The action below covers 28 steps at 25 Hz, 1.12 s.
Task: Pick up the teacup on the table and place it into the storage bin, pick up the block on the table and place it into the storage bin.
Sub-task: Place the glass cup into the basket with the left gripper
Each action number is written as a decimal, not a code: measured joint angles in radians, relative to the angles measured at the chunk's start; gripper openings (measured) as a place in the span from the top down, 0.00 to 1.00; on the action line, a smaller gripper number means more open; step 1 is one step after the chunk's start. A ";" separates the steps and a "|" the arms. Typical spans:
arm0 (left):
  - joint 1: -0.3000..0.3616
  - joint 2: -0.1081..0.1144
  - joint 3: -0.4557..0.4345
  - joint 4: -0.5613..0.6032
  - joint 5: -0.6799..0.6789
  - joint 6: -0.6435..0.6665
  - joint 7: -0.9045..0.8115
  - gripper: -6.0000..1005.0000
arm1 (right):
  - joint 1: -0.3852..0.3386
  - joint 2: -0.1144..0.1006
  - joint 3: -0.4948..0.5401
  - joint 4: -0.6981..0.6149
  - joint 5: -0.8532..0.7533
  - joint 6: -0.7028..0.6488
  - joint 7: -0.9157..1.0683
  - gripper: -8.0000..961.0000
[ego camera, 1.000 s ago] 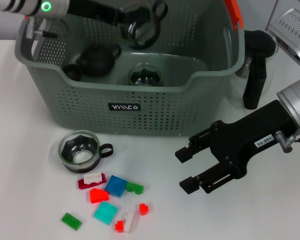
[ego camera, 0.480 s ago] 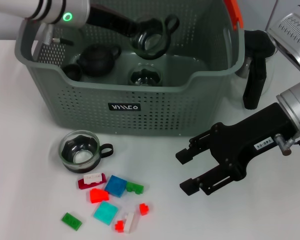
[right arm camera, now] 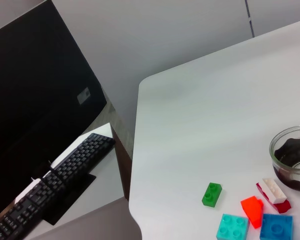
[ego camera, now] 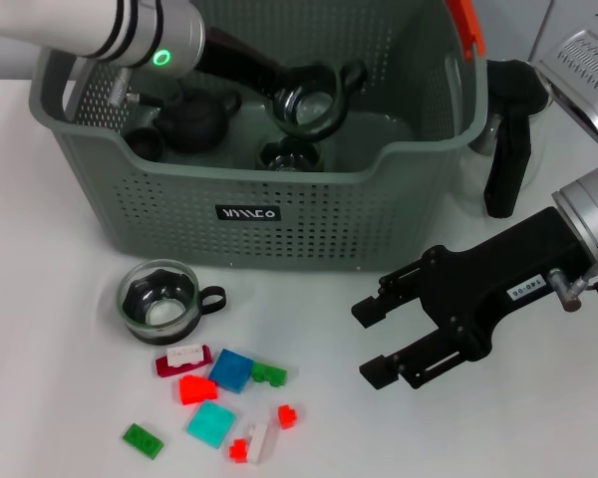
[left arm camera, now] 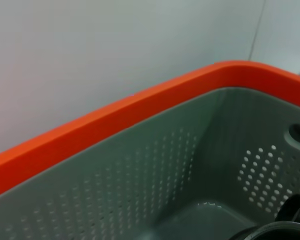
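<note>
The grey-green storage bin (ego camera: 379, 219) stands at the back of the table. My left gripper (ego camera: 284, 90) reaches into it from the left, shut on a glass teacup (ego camera: 314, 100) held above the bin floor. The left wrist view shows the bin's inner wall (left arm camera: 165, 165) and orange rim (left arm camera: 115, 125). Another teacup (ego camera: 159, 302) (right arm camera: 295, 157) sits on the table in front of the bin. Several small blocks lie below it, among them a blue one (ego camera: 232, 370) (right arm camera: 276, 227) and a green one (ego camera: 142, 440) (right arm camera: 211, 194). Right of the blocks, my right gripper (ego camera: 374, 339) hovers open and empty.
Inside the bin are a black teapot (ego camera: 194, 119) and a glass cup (ego camera: 291, 154). A black-handled pot (ego camera: 508, 139) stands at the back right. The table's edge (right arm camera: 135, 165) drops to a lower desk with a keyboard (right arm camera: 55, 175).
My left arm has carried the teacup to the right and lower into the bin. The right gripper has barely moved.
</note>
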 joint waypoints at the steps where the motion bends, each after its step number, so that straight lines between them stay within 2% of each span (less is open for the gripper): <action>1: -0.001 -0.004 0.000 -0.003 0.012 0.000 -0.001 0.95 | 0.000 0.000 0.000 0.000 0.000 0.000 0.000 0.20; 15: -0.007 -0.005 0.013 -0.009 0.043 0.022 -0.001 0.93 | 0.000 -0.002 0.001 0.001 0.000 0.006 -0.001 0.20; 21: -0.007 -0.006 0.014 -0.009 0.044 0.022 0.001 0.77 | 0.000 -0.002 0.001 0.001 0.000 0.008 -0.001 0.20; 26: -0.005 0.001 0.011 -0.043 0.051 0.063 -0.009 0.54 | 0.000 -0.002 0.003 0.001 0.000 0.008 -0.001 0.20; 28: -0.002 0.008 0.003 -0.081 0.069 0.096 -0.052 0.50 | 0.000 -0.002 0.005 0.001 0.000 0.008 -0.002 0.20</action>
